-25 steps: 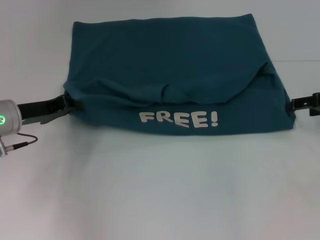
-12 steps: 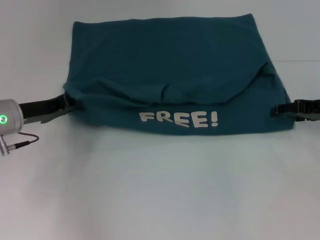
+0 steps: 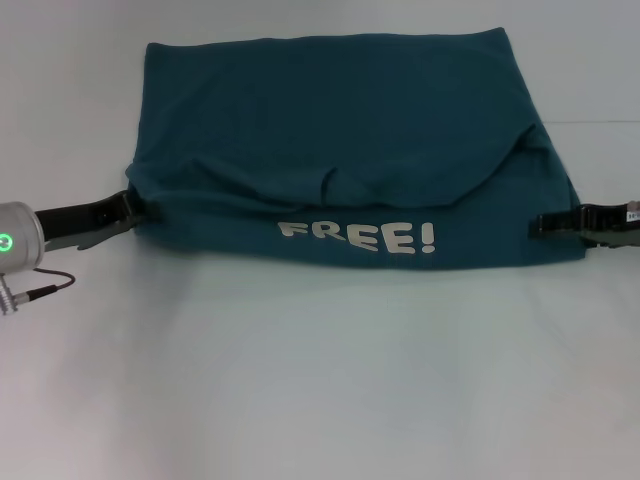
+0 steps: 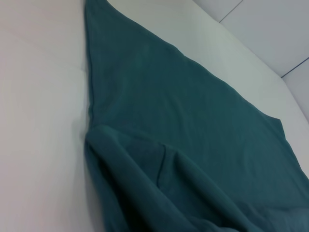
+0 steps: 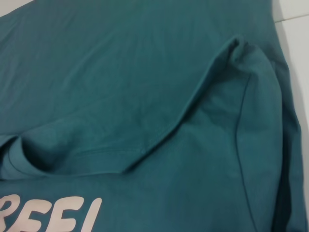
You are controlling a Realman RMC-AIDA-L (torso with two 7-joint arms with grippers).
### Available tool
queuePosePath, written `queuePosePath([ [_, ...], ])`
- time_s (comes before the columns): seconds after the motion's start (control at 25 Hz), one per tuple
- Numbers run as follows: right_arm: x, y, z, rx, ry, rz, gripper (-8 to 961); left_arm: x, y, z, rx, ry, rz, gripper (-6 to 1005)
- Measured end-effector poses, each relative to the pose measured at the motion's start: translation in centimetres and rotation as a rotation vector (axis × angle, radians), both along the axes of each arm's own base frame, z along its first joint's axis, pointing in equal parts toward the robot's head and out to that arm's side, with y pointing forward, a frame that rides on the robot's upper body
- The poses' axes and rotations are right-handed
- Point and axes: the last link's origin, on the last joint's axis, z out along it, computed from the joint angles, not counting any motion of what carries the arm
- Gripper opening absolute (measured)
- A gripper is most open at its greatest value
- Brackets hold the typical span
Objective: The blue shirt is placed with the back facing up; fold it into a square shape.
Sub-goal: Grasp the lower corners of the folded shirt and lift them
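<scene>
The left hand (image 3: pixel 135 208) lies low and level over the worktop (image 3: pixel 320 380), reaching inward from the robot's left, its tips at the near left corner of the blue shirt (image 3: pixel 340 130). It is closed, most likely gripping cloth. Its silver wrist housing with a green light (image 3: pixel 15 238) and a thin cable (image 3: pixel 40 290) sit outboard of the hand.

The right hand (image 3: pixel 545 224) lies equally low, reaching inward from the robot's right. Its dark tips overlap the shirt's near right edge. They are open and do not pinch the cloth.

Between the two hands the shirt lies across the middle of the worktop. Its front panel is turned up along the near edge, showing the white "FREE!" lettering (image 3: pixel 357 238). A curved flap of plain cloth sits just beyond the lettering. The far edge is straight and the side edges slant outward toward the hands.

In front of both hands the worktop is bare, white and smooth.

The fabric is soft, matte, dark teal knit with shallow creases and stitched hems (image 5: pixel 244 116), visible in the right wrist view.
</scene>
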Motion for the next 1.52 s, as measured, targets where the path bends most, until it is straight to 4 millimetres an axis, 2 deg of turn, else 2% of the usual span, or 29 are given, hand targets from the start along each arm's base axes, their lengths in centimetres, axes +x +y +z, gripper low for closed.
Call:
queuePosePath([
  [0.36, 0.1, -0.1, 0.0, 0.006, 0.010, -0.028, 860, 0.0, 0.0, 0.0, 0.001, 0.000, 0.000, 24],
  [0.84, 0.5, 0.1, 0.4, 0.024, -0.004, -0.034, 399, 0.0, 0.0, -0.2, -0.001, 0.000, 0.000, 23],
  [1.32, 0.5, 0.0, 0.3, 0.008, -0.022, -0.031, 21, 0.2, 0.0, -0.2, -0.008, -0.002, -0.008, 22],
  [1.52, 0.3, -0.8, 2.1, -0.056, 0.003, -0.027, 26, 0.2, -1.0, 0.1, -0.091, 0.003, -0.036, 22],
])
